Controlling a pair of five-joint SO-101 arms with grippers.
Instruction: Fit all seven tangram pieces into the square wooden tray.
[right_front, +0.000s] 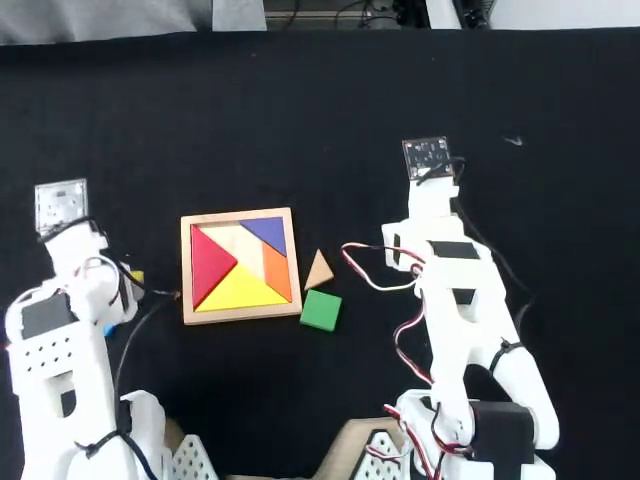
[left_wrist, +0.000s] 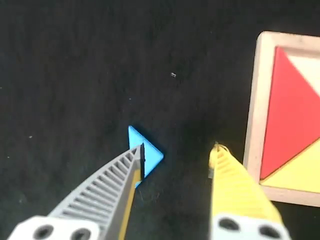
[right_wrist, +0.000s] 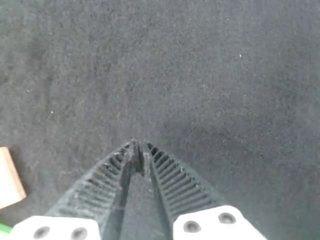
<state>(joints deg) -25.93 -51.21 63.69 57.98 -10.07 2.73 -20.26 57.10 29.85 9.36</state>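
The left end effector (left_wrist: 178, 152) stands partly open with nothing in its grasp, low over the black tabletop (left_wrist: 75, 75). Its grey finger (left_wrist: 137, 162) sits on or just above the small blue triangle (left_wrist: 152, 152), hiding part of it, so the piece lies against that finger and not centred in the gap. The yellow finger (left_wrist: 220, 160) is near the wooden tray (left_wrist: 252, 110). The step in hand looks like the pickup of this blue piece.

The right end effector (right_wrist: 139, 150) is closed on nothing, over bare cloth beside the tan triangle (right_wrist: 7, 177).

The tray (right_front: 240, 214) holds the red triangle (right_front: 208, 262), yellow triangle (right_front: 243, 290), orange piece (right_front: 277, 270) and purple piece (right_front: 266, 232), with bare floor in the upper middle. The tan triangle (right_front: 319, 271) and green square (right_front: 320, 310) lie just beside its right edge.

Next, the left arm probably needs a small sideways shift to straddle the blue triangle, then a close and lift toward the bare spot.
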